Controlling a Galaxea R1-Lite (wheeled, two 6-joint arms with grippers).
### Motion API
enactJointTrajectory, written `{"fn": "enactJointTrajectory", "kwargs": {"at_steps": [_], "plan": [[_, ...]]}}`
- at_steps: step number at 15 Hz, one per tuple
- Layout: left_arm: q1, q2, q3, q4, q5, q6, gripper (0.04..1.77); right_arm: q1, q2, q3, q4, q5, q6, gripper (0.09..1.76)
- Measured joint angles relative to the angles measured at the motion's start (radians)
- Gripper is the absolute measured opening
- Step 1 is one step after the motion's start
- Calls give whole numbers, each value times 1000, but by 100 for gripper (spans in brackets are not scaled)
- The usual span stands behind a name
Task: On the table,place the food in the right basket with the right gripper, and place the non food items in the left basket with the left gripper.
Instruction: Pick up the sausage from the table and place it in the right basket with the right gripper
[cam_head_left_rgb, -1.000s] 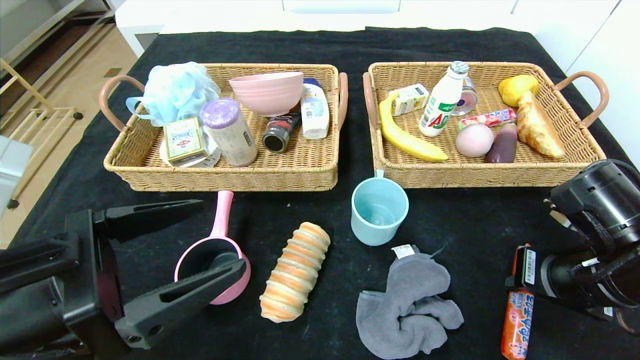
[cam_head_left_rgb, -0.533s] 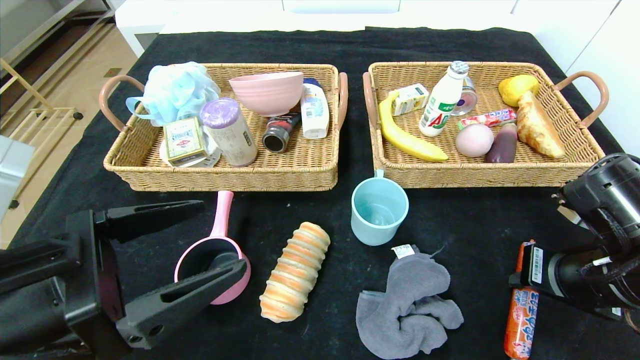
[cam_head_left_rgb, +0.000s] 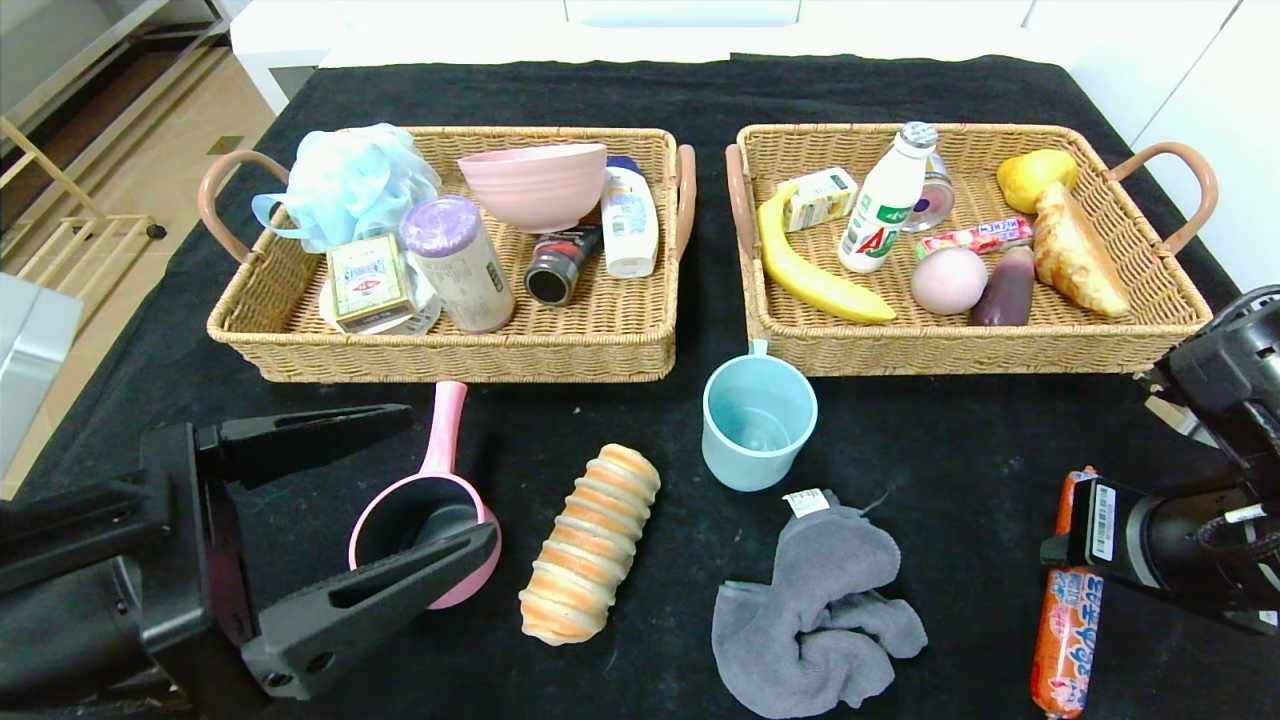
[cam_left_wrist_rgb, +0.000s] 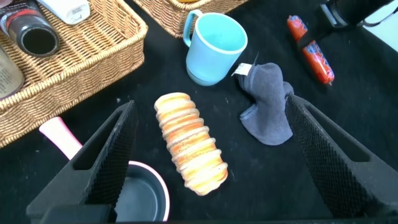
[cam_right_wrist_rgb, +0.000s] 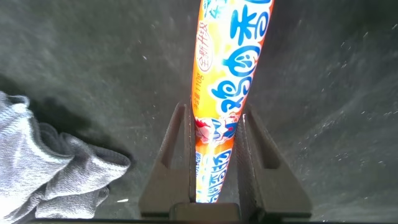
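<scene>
Nearest the robot, at about 4 o'clock on the black tabletop (cam_head_left_rgb: 620, 90), the right tool (cam_right_wrist_rgb: 214, 134) is clamped on an orange sausage stick (cam_head_left_rgb: 1066, 620) — its two fingers (cam_right_wrist_rgb: 171, 155) press the wrapper from either side. At 8 o'clock the left tool (cam_head_left_rgb: 340, 520) hangs spread wide over a pink ladle (cam_head_left_rgb: 425, 505), grasping nothing. Between them lie a striped bread roll (cam_head_left_rgb: 590, 545) and a crumpled grey cloth (cam_head_left_rgb: 815, 610), with a blue cup (cam_head_left_rgb: 757, 420) just beyond. Farther off, at 11 o'clock, sits the left basket (cam_head_left_rgb: 445, 350) with household items; at 1 o'clock, the right basket (cam_head_left_rgb: 950, 345) holds food.
</scene>
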Motion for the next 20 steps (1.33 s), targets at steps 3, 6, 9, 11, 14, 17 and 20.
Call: {"fn": "enactJointTrajectory", "kwargs": {"at_steps": [3,6,9,11,14,17,20], "plan": [[0,1,1,-1,0,0,172,0,-3,-50,15,-15,-24,45],[0,1,1,-1,0,0,172,-11,6,-163,41,-17,-47,45],[0,0,0,-2,0,3,172,-25,29,-299,57,-11,-71,45],[0,-3,0,-4,0,4,172,-38,53,-371,57,-10,-87,45],[0,-4,0,-4,0,6,172,-72,104,-488,59,-10,-106,45],[0,-6,0,-3,0,11,172,-114,162,-595,60,-11,-152,45],[0,-7,0,-3,0,11,172,-143,215,-697,54,-10,-158,45]]}}
